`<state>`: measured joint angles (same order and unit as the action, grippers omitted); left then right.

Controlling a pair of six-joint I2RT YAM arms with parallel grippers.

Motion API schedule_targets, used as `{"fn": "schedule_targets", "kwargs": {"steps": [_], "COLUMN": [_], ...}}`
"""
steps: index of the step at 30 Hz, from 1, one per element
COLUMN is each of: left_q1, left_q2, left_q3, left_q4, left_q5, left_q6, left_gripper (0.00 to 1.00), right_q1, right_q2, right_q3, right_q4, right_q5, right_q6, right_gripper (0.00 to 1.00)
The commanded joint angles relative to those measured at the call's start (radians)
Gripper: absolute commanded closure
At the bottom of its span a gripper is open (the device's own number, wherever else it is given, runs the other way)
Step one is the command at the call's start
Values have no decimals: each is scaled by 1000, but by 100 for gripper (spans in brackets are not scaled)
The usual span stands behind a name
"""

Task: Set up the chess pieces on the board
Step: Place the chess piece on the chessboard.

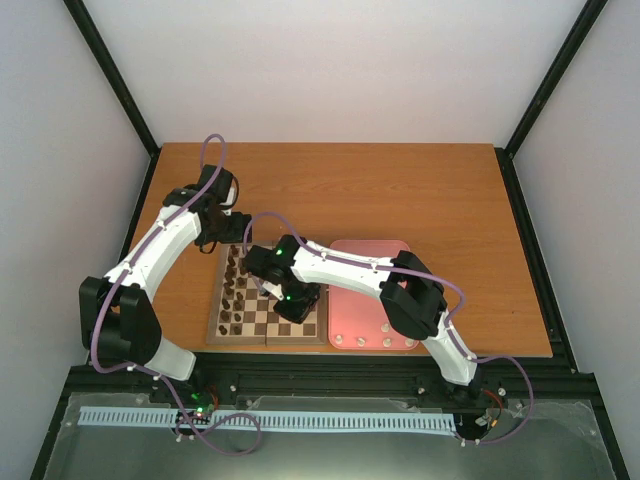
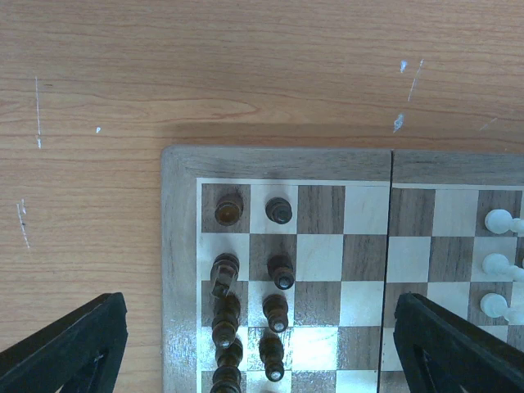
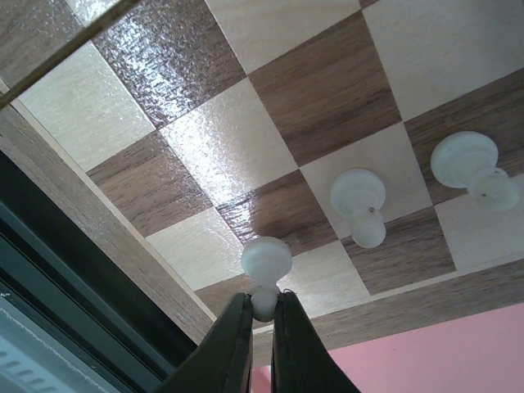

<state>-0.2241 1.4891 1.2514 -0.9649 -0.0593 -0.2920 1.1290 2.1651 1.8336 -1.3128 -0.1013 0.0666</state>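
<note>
The wooden board [image 1: 268, 338] lies between the two arms. My right gripper [image 3: 264, 304] is shut on the head of a small cream-white chess piece [image 3: 266, 259], holding it over a near-edge square by the board's right border. Two more white pieces [image 3: 358, 196] [image 3: 465, 159] stand on squares beside it. My left gripper [image 2: 262, 352] is open above the board's far left corner, with its fingers [image 2: 74, 348] spread wide and nothing between them. More white pieces [image 2: 497, 221] show at the right edge of the left wrist view.
Dark brown pieces [image 2: 278, 270] stand in two columns on the board's left side, one of them [image 2: 223, 274] leaning. A pink tray [image 1: 370, 290] lies right of the board with several white pieces [image 1: 385, 340] along its near edge. Black frame rails border the table.
</note>
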Motion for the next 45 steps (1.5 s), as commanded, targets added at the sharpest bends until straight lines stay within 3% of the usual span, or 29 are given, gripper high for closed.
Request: {"fn": "schedule_targets", "kwargs": {"steps": [1, 12, 45], "left_q1": [6, 7, 6], "left_q2": [-20, -12, -17], "left_q3": [0, 2, 2], "left_q4": [17, 16, 15], "left_q5": [-7, -1, -5], "left_q6": [-6, -6, -6], "left_gripper": [0, 0, 0], "right_q1": [10, 11, 10], "right_q2": [18, 22, -47], "right_q3": [25, 26, 35], "right_q4": [-10, -6, 17], "right_q5": [-13, -9, 28], "right_q6": [-15, -16, -37], "right_gripper": [96, 85, 78]}}
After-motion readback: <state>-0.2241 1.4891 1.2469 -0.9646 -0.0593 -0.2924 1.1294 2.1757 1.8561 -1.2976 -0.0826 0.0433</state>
